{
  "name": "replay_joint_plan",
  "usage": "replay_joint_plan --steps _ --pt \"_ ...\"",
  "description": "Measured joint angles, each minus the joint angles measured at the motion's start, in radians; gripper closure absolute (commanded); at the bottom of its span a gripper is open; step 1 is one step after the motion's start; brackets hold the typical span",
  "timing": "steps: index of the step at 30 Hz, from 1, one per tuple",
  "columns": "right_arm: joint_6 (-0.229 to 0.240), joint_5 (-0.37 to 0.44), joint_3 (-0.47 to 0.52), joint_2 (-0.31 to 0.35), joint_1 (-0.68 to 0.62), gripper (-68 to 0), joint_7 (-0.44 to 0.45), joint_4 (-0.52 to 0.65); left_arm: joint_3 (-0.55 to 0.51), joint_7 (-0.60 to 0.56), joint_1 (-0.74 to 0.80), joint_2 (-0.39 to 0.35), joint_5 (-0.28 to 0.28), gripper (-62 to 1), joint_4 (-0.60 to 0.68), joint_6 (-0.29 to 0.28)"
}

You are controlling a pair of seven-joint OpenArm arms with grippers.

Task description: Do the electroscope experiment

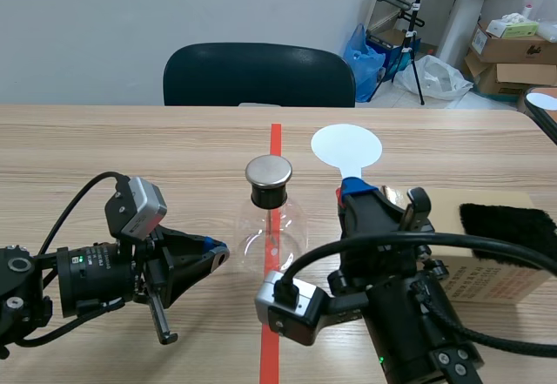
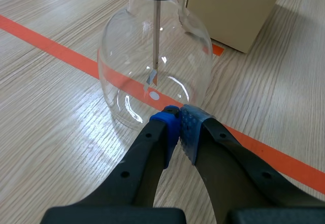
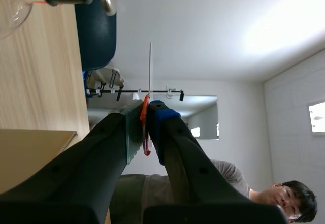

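Observation:
The electroscope, a clear glass flask (image 1: 271, 227) with a black stopper and a metal cap (image 1: 268, 171), stands on the orange-red tape line at the table's middle. Inside it a thin rod (image 2: 157, 36) hangs down. My left gripper (image 1: 218, 252) lies low at the flask's left, shut on nothing, its blue tips (image 2: 179, 120) just short of the glass base (image 2: 152, 76). My right gripper (image 1: 352, 191) is shut on the orange handle (image 3: 145, 127) of a white round paddle (image 1: 346, 147), held right of the flask. In the right wrist view the paddle (image 3: 150, 66) shows edge-on, with the flask (image 3: 12, 8) off to the side.
A cardboard box (image 1: 487, 275) with a black fur cloth (image 1: 509, 227) on top sits at the right, close behind my right arm. A dark chair (image 1: 259, 75) stands across the table. A person (image 3: 274, 196) shows in the right wrist view.

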Motion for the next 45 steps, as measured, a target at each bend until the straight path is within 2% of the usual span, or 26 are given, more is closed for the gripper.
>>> replay_joint_plan --steps 6,10,45 --pt "0.010 0.000 0.000 0.000 0.000 -1.0 0.001 0.000 0.000 0.000 0.000 0.000 0.000 -2.9 0.000 0.000" --pt "0.060 0.000 0.000 0.000 0.000 -1.0 0.001 0.000 0.000 0.000 0.000 0.000 0.000 -2.9 0.000 0.000" --pt "0.057 0.000 0.000 -0.001 0.000 -1.0 -0.045 0.000 0.000 0.000 0.000 0.000 0.000 -2.9 0.000 0.000"
